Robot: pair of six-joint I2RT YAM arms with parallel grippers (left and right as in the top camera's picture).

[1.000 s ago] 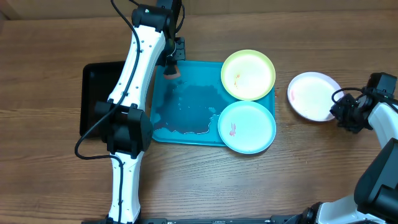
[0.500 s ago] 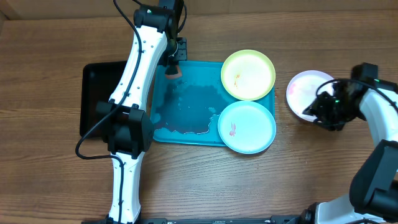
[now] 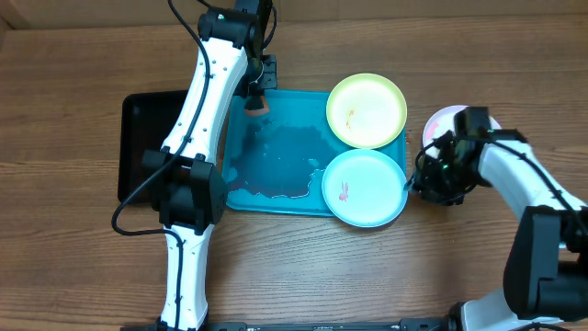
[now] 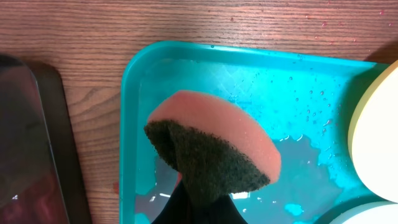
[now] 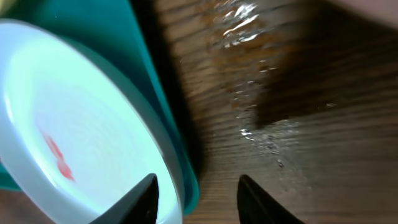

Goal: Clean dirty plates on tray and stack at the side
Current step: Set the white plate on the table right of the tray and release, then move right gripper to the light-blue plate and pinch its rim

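The blue tray (image 3: 276, 156) sits in the middle of the table (image 3: 73, 74), with a black tray (image 3: 142, 138) at its 9 o'clock side. The yellow plate (image 3: 367, 110) is at the blue tray's 2 o'clock corner. The blue plate (image 3: 365, 187) is at 4 o'clock, and its edge sticks out past the tray's rim. Both have red marks on them. The white plate (image 3: 440, 121) lies on the wood at 3 o'clock, off the tray and partly under the right arm.

The left gripper (image 4: 196, 205) is clamped on a sponge (image 4: 214, 152) at the tray's 11 o'clock corner, well apart from the plates. The right gripper (image 5: 198, 198) is down low at the blue plate's 3 o'clock edge. Its fingers (image 5: 144, 198) are apart and hold nothing. One is by the plate's rim and the other is over the wood.

The plate is thin, flat and wet. If the fingers close too high, they may slip off. They may also just push the plate across the wet tray into the yellow one. Since the plate sticks out over the rim, a bump could tip it. It is dirty too, so stacking it now would be wrong.
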